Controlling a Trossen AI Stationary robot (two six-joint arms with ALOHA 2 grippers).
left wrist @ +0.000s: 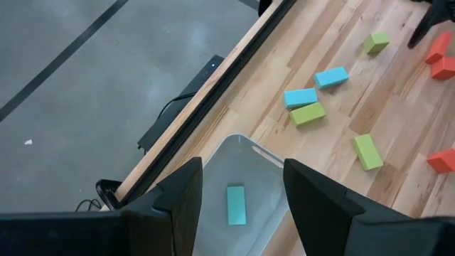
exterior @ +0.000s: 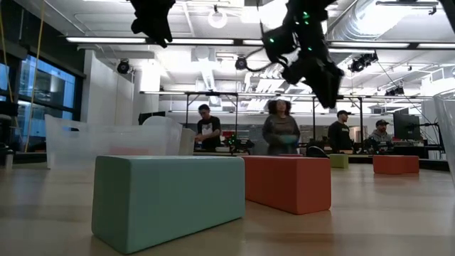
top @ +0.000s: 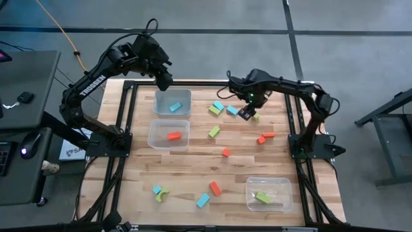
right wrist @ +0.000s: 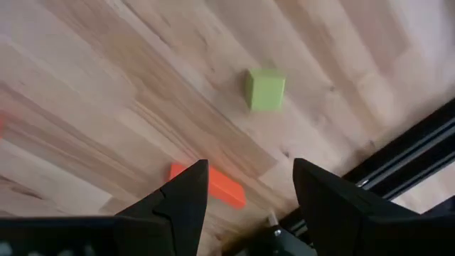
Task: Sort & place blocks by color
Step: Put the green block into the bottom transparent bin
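The blocks are small, plain-faced toy pieces, judged light, rigid and unlikely to break; the smooth flat sides suggest a squeeze across two opposite long faces, at mid-length, would hold best, with some risk of slip if taken by a corner. The right gripper (top: 246,113) hangs above the far right part of the wooden table (top: 193,174), fingers spread wide and holding nothing. In its wrist view a small green cube (right wrist: 266,89) lies ahead of the fingers and an orange block (right wrist: 217,186) lies between them, well below and untouched. The left gripper (top: 165,82) hovers over the far clear bin (top: 172,103), jaws wide and empty, with one cyan block (left wrist: 236,204) resting inside that bin directly beneath. A second bin (top: 168,134) just nearer holds an orange piece, and a third bin (top: 268,193) at near right holds a green one. Other blocks lie scattered across the table, apart from both grippers.
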